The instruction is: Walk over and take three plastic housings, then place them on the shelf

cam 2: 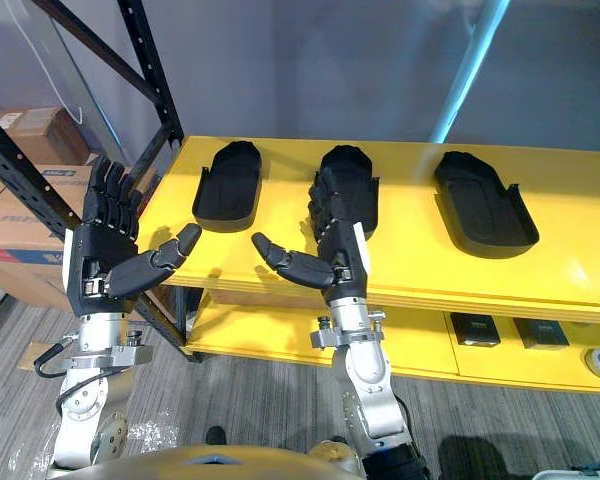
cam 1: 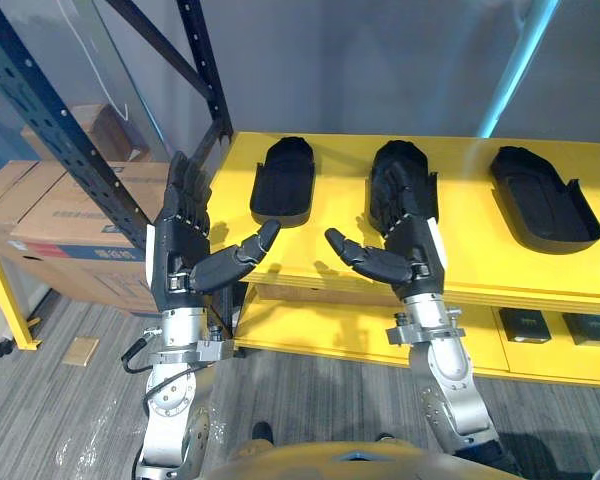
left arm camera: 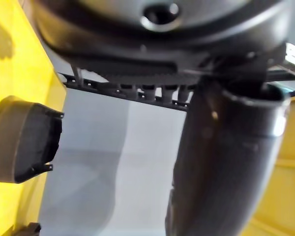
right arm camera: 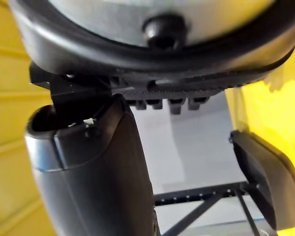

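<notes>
1. Facing the yellow shelf [cam 1: 460,275], the robot held both hands raised in front of its near edge, each with straight, spread fingers and the thumb pointing inward; neither carried anything.
2. Three black plastic housings lay in a row on the top board: the left housing [cam 1: 284,180], the middle housing [cam 2: 348,172] and the right housing [cam 1: 542,196], well apart from one another.
3. The left hand [cam 1: 183,245] stood just off the shelf's left corner, beside the dark rack upright [cam 1: 55,115]; the right hand [cam 1: 408,235] stood in front of the middle housing, hiding its near end in the head views.
4. With all three housings on the shelf and both hands released, the scene fitted two stages: the housings waiting here to be taken, or the housings already set down. The pictures did not settle which.
5. If a grasp was due, it would have gone best by closing fingers and thumb across a housing's narrow width, since the shells looked smooth, shallow and light, and liable to skid on the slick board under a push.
6. If a withdrawal was due, the hands needed to lift clear without brushing the middle housing.
7. On the lower board, small dark boxes [cam 1: 525,325] sat to the right, and cardboard cartons [cam 1: 55,225] stood left of the rack.
</notes>
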